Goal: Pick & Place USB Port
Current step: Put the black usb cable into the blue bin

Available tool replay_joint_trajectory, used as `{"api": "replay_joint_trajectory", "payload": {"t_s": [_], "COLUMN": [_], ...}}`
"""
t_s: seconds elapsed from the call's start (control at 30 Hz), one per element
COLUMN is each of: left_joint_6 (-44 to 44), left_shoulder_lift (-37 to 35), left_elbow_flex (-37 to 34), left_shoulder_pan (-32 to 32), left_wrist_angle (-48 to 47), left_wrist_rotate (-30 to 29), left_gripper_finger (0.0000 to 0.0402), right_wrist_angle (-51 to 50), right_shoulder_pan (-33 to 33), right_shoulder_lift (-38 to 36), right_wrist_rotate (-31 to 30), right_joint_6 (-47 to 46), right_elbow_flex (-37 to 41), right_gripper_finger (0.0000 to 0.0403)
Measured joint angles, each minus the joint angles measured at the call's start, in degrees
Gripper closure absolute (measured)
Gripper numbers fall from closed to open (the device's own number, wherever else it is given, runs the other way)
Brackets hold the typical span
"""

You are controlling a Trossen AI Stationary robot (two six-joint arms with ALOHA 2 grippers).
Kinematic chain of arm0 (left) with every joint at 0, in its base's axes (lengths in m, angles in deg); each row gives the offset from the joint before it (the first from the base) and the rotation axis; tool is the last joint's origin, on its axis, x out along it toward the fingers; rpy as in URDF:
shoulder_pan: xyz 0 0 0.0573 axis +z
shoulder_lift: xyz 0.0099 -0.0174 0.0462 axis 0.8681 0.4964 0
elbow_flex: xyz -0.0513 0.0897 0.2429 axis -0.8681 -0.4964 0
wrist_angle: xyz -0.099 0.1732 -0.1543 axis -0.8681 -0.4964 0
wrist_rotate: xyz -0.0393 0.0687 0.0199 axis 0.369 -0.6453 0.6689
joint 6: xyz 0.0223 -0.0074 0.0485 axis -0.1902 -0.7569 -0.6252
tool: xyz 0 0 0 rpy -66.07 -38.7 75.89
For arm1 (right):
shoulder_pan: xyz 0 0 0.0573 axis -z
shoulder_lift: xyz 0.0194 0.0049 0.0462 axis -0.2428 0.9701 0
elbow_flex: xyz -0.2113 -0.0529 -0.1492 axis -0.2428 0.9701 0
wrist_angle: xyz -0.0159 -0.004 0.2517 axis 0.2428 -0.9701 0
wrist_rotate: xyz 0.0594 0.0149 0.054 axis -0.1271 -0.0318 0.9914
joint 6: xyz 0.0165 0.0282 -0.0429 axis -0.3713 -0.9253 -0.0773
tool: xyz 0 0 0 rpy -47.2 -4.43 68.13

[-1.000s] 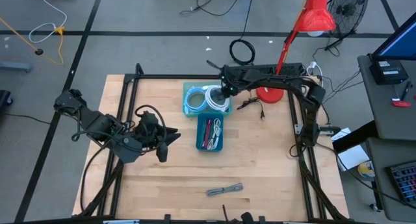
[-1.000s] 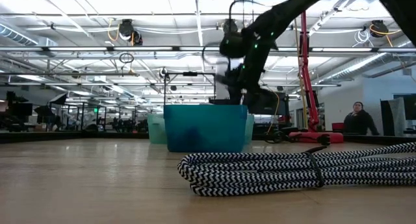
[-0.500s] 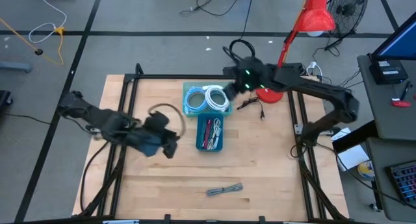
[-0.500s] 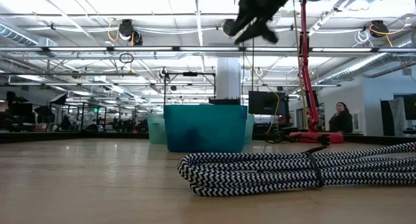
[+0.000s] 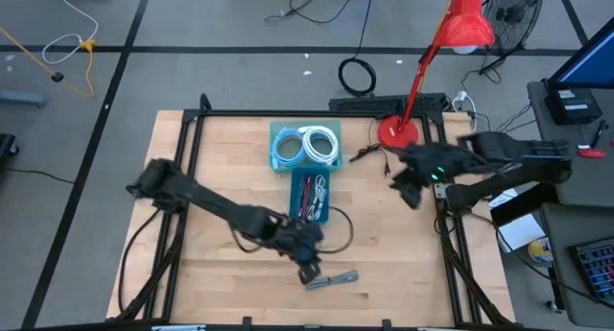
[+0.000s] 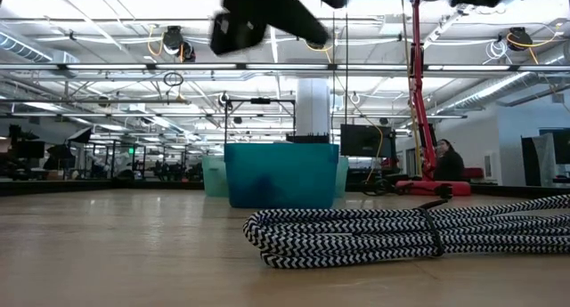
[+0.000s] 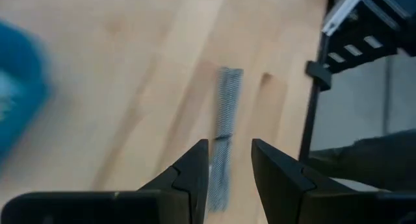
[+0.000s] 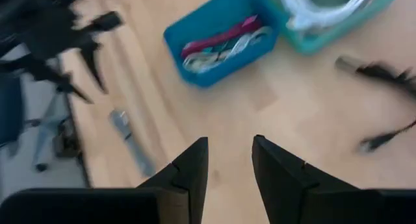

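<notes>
My left gripper (image 5: 309, 267) hangs above the braided cable bundle (image 5: 331, 280), which lies on the table (image 5: 221, 158) near the front edge; fingers (image 7: 195, 175) parted, empty. My right gripper (image 5: 407, 189) sits over the right side, fingers (image 8: 279, 169) spread, empty. Blue bin (image 5: 310, 199) and teal bin (image 5: 305, 146) stand mid-table.

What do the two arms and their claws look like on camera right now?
Both arms are dark, jointed links. The right arm shows a small green light, and a black cable loops off the left arm. Each claw, left claw and right claw, has two dark, wedge-shaped fingers.
</notes>
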Motion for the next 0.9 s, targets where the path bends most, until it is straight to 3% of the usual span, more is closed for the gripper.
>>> {"api": "replay_joint_trajectory", "payload": {"t_s": [0.17, 0.37, 0.53, 0.67, 0.9], "left_joint_6": [-1.1, -9.3, -13.8, -12.5, -9.7], "left_shoulder_lift": [8.8, 20.2, 27.8, 31.3, 34.4], "left_elbow_flex": [7.0, 27.8, 41.1, 44.5, 44.6], "left_shoulder_pan": [-1.0, -2.4, -2.5, -3.6, -6.6], "left_wrist_angle": [3.7, -15.5, -20.7, -21.6, -26.0], "left_wrist_rotate": [1.1, -8.3, -7.0, -4.4, -4.1], "left_gripper_finger": [0.0284, 0.0284, 0.0284, 0.0284, 0.0284], "right_wrist_angle": [1.6, 9.9, 20.7, 26.6, 27.5], "right_shoulder_pan": [-8.5, -15.4, -19.3, -21.9, -24.3], "right_shoulder_lift": [-10.1, -20.3, -25.3, -26.4, -26.4], "right_wrist_rotate": [0.1, 0.2, 2.5, 3.3, 3.0], "right_joint_6": [-9.6, -19.8, -25.3, -26.8, -25.9], "right_elbow_flex": [10.6, 24.8, 33.8, 37.0, 37.1], "right_gripper_finger": [0.0292, 0.0293, 0.0293, 0.0294, 0.0298]}}
